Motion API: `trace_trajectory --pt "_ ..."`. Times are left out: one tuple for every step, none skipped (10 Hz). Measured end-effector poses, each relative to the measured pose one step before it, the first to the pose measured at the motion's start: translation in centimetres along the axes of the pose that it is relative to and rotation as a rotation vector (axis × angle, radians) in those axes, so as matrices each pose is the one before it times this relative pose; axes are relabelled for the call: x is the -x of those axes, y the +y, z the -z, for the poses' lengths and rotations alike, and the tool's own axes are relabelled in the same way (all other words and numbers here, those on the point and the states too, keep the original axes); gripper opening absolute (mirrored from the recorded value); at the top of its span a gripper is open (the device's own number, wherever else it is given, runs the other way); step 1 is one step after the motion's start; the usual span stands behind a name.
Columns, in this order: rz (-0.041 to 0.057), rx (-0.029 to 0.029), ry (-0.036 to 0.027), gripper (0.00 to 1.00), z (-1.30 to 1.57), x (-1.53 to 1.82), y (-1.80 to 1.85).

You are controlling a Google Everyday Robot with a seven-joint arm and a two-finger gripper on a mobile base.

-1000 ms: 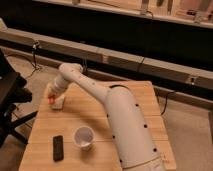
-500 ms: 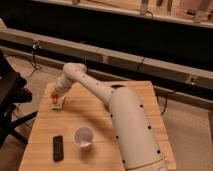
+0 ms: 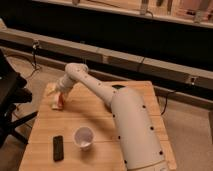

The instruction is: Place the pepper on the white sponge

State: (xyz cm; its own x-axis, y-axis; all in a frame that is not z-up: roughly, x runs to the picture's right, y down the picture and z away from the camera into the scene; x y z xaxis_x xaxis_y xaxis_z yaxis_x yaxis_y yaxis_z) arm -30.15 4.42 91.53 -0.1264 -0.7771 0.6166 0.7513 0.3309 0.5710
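So the end effector (image 3: 60, 96) is low over the white sponge (image 3: 57, 104) at the table's (image 3: 100, 117) far-left corner, pepper (image 3: 61, 99) right on top, prob for drop-off. It's not gripping tbh.

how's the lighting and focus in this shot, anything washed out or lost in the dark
Camera view: soft all over, edges blurred. The wooden table is evenly and warmly lit. The white cup is near washed out. The gripper, at the table's far left over the white sponge, smears into the red-orange pepper. The black slab shows no detail. The background is dark.
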Motion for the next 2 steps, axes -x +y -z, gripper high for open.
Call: trace_trajectory --pt "-0.00070 0.00054 0.00139 0.68 0.010 -0.025 0.104" --pt "-0.00103 -0.00009 0.00323 0.68 0.123 -0.079 0.106"
